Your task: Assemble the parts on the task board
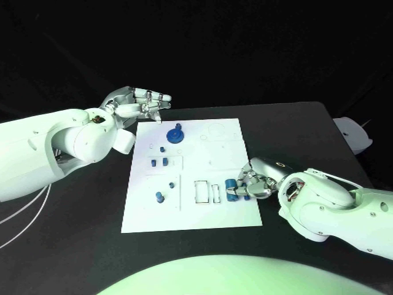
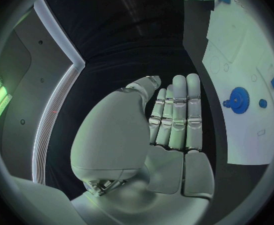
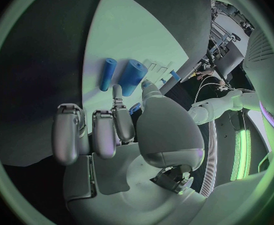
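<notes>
The white task board (image 1: 192, 212) lies in the middle of the black table. My right hand (image 1: 252, 185) is at the board's right edge. One finger and the thumb close on the near end of a thick blue cylinder (image 3: 132, 77) lying on the board, while the other fingers (image 3: 68, 132) are curled. Beside it lies a thin blue cylinder (image 3: 107, 74). My left hand (image 1: 142, 104) hovers off the board's far left corner, fingers (image 2: 177, 110) straight and side by side, holding nothing. A blue gear (image 1: 175, 135) stands on the far part of the board, also seen as the gear (image 2: 239, 100) in the left wrist view.
Small blue pegs (image 1: 159, 163) and another peg (image 1: 159, 197) stand on the board's left half. Rectangular slots (image 1: 202, 192) sit near the cylinders. A white object (image 1: 356, 132) lies past the table's right edge. Bare black table surrounds the board.
</notes>
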